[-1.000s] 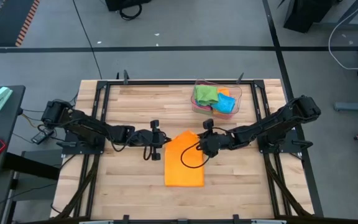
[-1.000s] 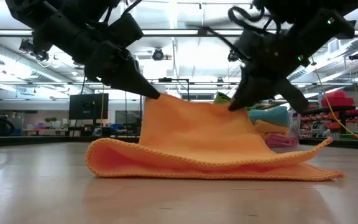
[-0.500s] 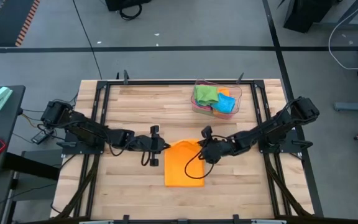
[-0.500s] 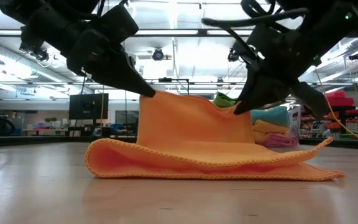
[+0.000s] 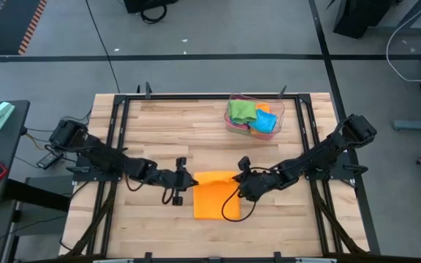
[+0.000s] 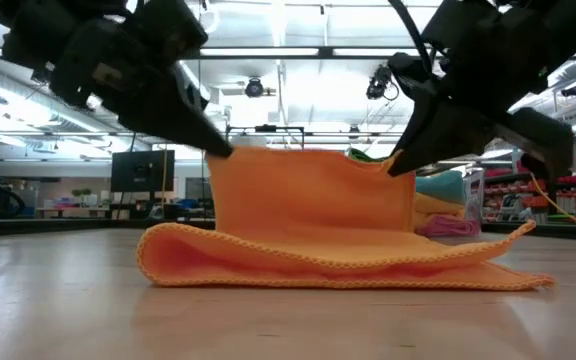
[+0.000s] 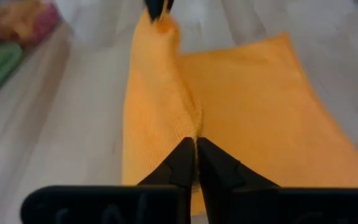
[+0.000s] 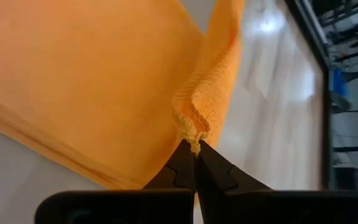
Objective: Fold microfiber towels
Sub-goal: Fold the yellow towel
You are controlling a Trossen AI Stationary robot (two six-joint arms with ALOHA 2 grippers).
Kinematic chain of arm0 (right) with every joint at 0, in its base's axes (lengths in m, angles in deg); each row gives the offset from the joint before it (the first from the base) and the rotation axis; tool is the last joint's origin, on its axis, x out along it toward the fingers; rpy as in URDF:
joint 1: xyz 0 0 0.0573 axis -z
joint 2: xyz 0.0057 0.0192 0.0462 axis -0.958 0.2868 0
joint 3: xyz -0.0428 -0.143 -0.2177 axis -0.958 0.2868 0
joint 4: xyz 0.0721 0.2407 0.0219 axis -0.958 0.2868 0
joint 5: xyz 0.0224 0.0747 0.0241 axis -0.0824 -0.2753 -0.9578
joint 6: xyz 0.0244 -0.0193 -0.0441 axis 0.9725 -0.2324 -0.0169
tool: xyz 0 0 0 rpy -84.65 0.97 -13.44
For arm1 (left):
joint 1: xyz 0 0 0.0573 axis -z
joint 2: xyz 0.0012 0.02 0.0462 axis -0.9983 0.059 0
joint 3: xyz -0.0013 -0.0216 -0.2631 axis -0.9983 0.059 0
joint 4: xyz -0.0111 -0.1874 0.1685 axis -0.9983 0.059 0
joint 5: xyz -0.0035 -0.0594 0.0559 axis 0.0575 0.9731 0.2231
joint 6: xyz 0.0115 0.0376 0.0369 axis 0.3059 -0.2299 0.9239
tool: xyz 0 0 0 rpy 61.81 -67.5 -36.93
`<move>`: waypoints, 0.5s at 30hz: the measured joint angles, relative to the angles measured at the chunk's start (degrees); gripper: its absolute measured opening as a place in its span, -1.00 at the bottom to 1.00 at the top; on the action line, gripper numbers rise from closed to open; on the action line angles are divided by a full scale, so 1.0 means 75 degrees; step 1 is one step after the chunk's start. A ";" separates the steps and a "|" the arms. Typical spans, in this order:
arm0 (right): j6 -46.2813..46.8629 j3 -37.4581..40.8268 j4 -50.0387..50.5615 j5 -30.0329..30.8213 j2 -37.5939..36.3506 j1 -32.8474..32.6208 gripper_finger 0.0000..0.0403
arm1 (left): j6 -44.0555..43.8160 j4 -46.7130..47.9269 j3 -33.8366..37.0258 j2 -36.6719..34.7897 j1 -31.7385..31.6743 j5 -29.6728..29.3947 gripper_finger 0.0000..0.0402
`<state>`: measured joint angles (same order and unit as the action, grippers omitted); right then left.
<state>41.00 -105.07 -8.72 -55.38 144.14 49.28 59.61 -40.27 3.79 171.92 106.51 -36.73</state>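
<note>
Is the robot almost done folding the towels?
Not nearly. No towel is finished yet. The left end effector and right end effector each pinch a corner of the orange towel, lifting its edge over, half folded. The other towels wait bunched in the clear tray.

Arms: two, dark, slender, jointed, each rising from a black base at a table side.
Cables: thin black loops hung beside the left gripper and the right gripper.
Fingers: black, tapering to narrow pointed tips.
Finger mount: a flat black crossbar spanned each wrist view's bottom.
Markings: none could be made out.
</note>
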 joint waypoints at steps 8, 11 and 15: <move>0.0820 -0.0002 0.0235 -0.1031 -0.0003 -0.0018 -0.97 | -0.0381 -0.0298 0.0000 0.0704 0.0207 -0.0006 -0.93; 0.1191 -0.0002 0.0233 -0.1597 -0.0003 -0.0023 -0.97 | -0.0433 -0.0411 0.0000 0.0822 0.0289 -0.0006 -0.93; 0.1634 -0.0008 0.0309 -0.2088 -0.0003 -0.0040 -0.97 | -0.0585 -0.0516 0.0000 0.0820 0.0357 -0.0006 -0.87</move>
<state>53.26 -105.12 -6.40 -71.04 144.12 48.97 55.22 -44.14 3.79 178.06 109.19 -36.77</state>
